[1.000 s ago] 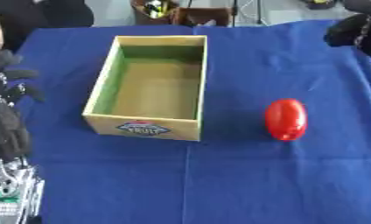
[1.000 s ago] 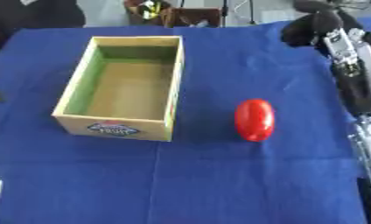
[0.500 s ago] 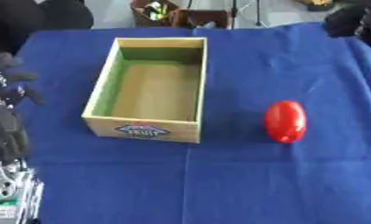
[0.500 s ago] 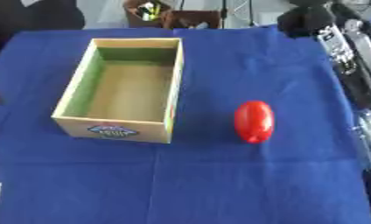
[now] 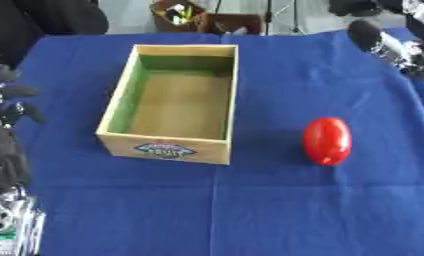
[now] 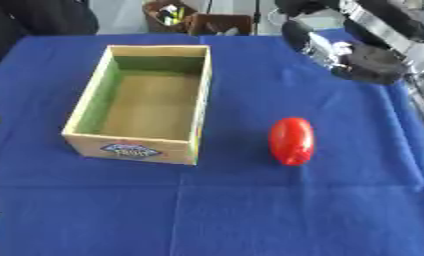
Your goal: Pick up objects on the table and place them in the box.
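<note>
A red egg-shaped thing (image 5: 327, 140) is lying on its side on the blue tablecloth (image 5: 294, 200), just to the right of the box (image 5: 174, 103) and apart from it. The box is sitting open and bare inside (nothing has gone in yet), its long side running away from the robot, so a drop from above looks easy.

The right hand (image 6: 355, 55) is hanging over the cloth beyond the red thing, well apart from it and holding nothing; whether its fingers are spread or curled I cannot tell. It seems placed to come down on the red thing. The left hand (image 5: 5, 107) is idling at the left edge, fingers up and relaxed, empty, keeping out of the way.
</note>
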